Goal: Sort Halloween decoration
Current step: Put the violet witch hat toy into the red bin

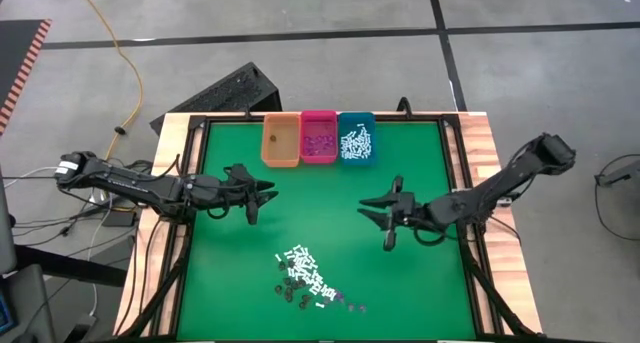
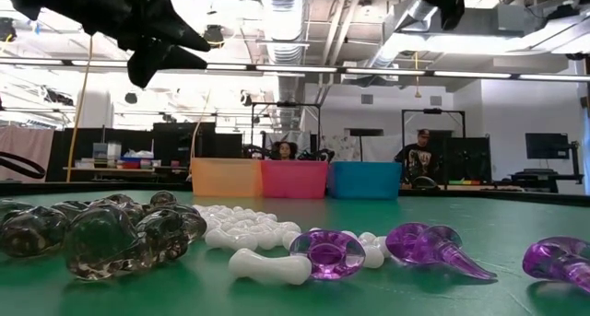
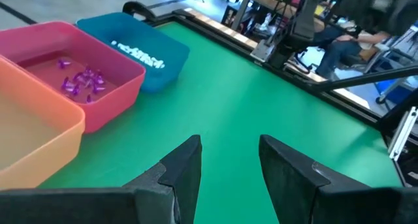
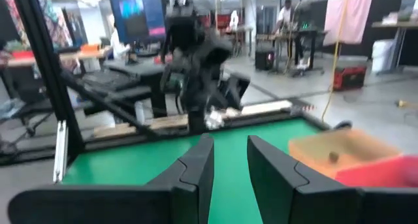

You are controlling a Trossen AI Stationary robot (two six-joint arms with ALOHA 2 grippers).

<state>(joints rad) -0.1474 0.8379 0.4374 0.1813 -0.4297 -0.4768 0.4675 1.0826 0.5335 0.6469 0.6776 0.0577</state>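
1. Halloween decoration (image 1: 305, 276) pieces are being left heaped on the green table (image 1: 330, 203) near its front edge.
2. Left gripper (image 1: 262, 196) is being held released above the mat, grasping nothing.
3. Right gripper (image 1: 374, 212) is being held released, empty.
4. Orange bin (image 1: 281, 140), pink bin (image 1: 318, 138), teal bin (image 1: 356, 138) are being kept at the far edge.

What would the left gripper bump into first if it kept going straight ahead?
Probably the right gripper, which faces the left gripper across bare green mat. Depth is unclear, so it might pass by.
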